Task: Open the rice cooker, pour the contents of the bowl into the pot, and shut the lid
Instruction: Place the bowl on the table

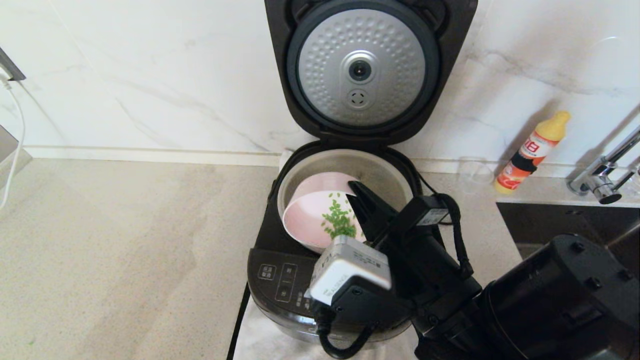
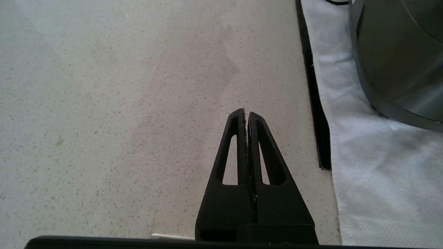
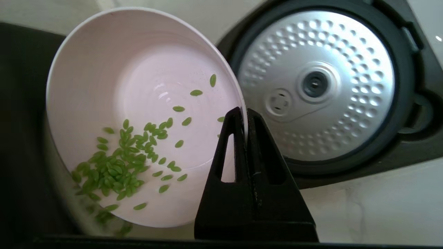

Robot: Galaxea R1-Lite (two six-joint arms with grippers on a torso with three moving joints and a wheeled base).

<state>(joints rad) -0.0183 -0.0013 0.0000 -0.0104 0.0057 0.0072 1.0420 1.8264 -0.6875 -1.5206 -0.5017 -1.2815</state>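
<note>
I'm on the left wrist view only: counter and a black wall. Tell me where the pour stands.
Observer: The lid stands open and the right pincer, shut on the pink bowl's rim, tips it over the pot.
Operator: Report what's left in it.
Observer: Green grains crowd its low side; some are slipping over the rim.
Operator: Check my left pincer.
Observer: The left pincer is shut and empty over the counter, beside the cooker.
</note>
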